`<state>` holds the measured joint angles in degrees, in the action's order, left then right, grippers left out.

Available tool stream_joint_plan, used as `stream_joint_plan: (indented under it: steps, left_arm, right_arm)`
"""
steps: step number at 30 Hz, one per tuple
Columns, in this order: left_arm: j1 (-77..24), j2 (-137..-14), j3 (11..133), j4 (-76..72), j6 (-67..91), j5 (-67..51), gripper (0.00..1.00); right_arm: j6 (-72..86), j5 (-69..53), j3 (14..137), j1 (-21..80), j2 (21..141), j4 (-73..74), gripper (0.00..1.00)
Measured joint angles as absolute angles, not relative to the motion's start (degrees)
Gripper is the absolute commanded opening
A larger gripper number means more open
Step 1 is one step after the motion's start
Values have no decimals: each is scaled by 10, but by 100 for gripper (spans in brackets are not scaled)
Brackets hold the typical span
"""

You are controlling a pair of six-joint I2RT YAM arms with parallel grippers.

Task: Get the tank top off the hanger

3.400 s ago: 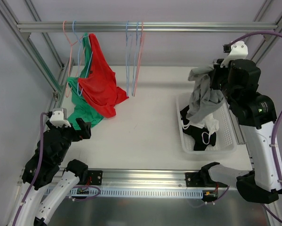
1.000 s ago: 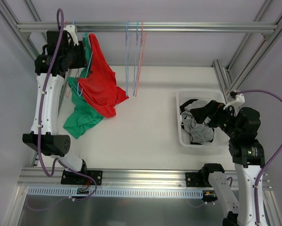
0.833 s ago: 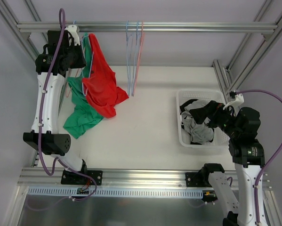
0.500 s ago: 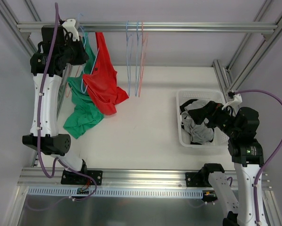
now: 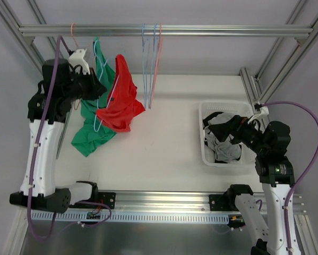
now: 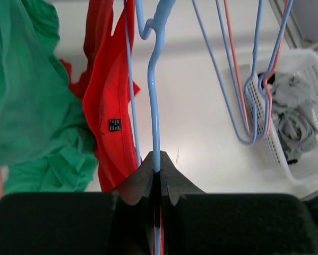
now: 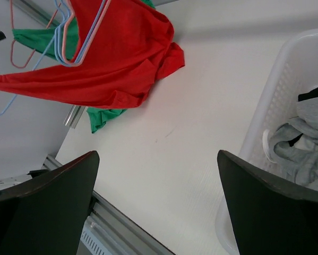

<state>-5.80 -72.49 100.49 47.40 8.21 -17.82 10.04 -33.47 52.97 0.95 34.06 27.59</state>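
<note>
1. Pinching the pale blue wire hanger (image 6: 153, 95), your left claw (image 6: 156, 172) is fully shut on it. That thin wire could swivel in the grip.
2. Just beside the claw, the red cloth tank top (image 6: 113, 106) hangs from the hanger against one green cloth garment (image 6: 26, 106). It might drag that along.
3. Right of the claw, you have three bare wire hangers (image 6: 253, 141), then one white plastic basket (image 6: 307, 159). Your right claw (image 7: 156, 154) gapes wide, empty.

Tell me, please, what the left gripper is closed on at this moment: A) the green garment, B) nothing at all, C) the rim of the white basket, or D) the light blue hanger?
D: in the left wrist view the left gripper is pinched shut on the wire of the light blue hanger, with the red tank top draped just beside it.
</note>
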Motion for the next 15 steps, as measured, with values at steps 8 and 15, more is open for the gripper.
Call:
stream_joint_plan:
  steps: [8,15]
  left_arm:
    - [-79,-469,711,436,107,-197,0]
    - [-81,-285,500,419,127,-342,0]
  right_arm:
    - [120,-449,418,42,349,148,99]
    - [128,-405,305,227,373,11,94]
